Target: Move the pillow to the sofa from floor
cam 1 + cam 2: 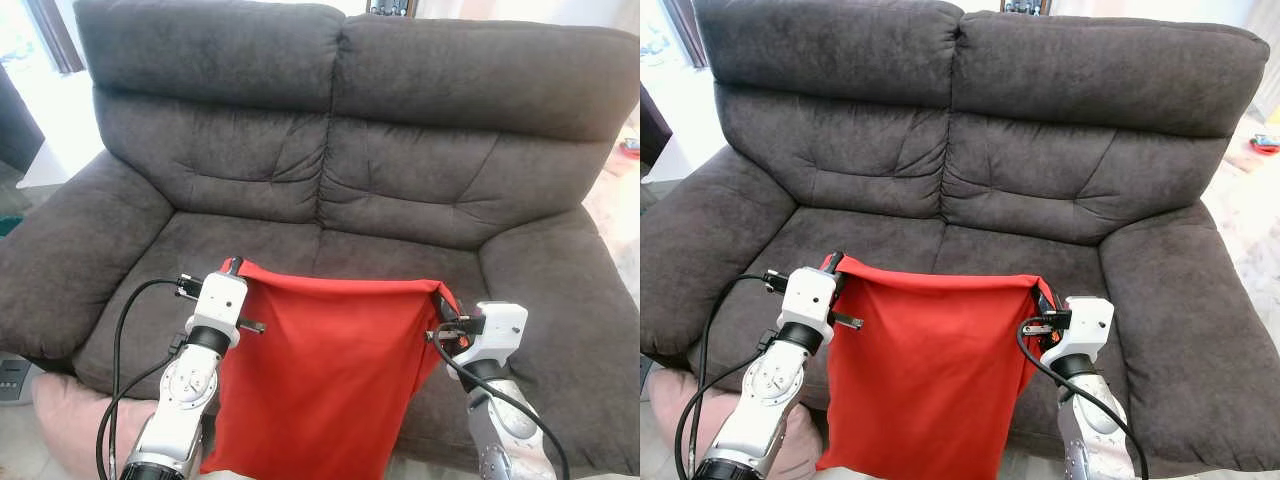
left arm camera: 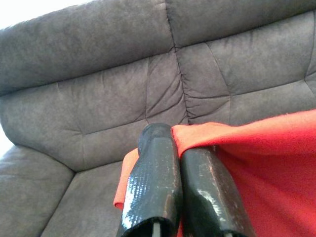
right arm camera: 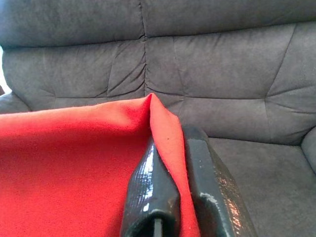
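Observation:
A red pillow (image 1: 320, 380) hangs flat between my two grippers, in front of the seat of a dark grey two-seat sofa (image 1: 330, 190). My left gripper (image 1: 233, 267) is shut on the pillow's upper left corner, with the red cloth (image 2: 207, 136) pinched between its black fingers (image 2: 153, 182). At the upper right corner, my right gripper (image 1: 443, 297) is shut on the red cloth (image 3: 74, 168), which folds between its fingers (image 3: 153, 192). The pillow's top edge is higher than the seat's front edge.
A pale pink cushion (image 1: 75, 420) lies on the floor by the sofa's left front corner. A small grey device (image 1: 12, 380) sits on the floor beside it. Wide armrests (image 1: 60, 260) flank the seat on both sides.

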